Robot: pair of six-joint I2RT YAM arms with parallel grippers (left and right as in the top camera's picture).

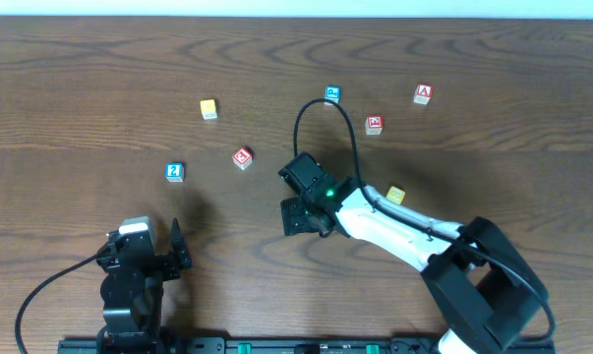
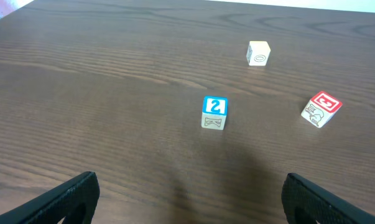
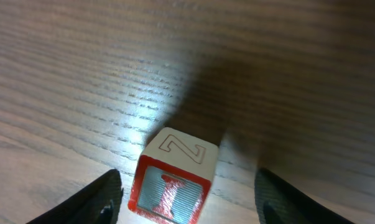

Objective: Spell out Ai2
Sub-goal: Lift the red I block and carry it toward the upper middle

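Observation:
A red-framed "I" block (image 3: 173, 182) with a "Z" on its side face sits on the table between the open fingers of my right gripper (image 3: 190, 198), with a gap on each side. In the overhead view the right gripper (image 1: 298, 214) hides this block. The red "A" block (image 1: 423, 93) lies at the far right. The blue "2" block (image 1: 175, 171) lies left of centre and also shows in the left wrist view (image 2: 214, 112). My left gripper (image 1: 145, 244) is open and empty near the front edge, well short of the "2" block; its fingers frame bare table (image 2: 190, 200).
Other blocks lie scattered: a red one (image 1: 242, 157), also in the left wrist view (image 2: 321, 109), a yellow one (image 1: 208, 109), a blue one (image 1: 332, 94), a red one (image 1: 374, 124), and a yellow one (image 1: 395, 195) beside the right arm. A black cable (image 1: 326, 106) loops above the right wrist.

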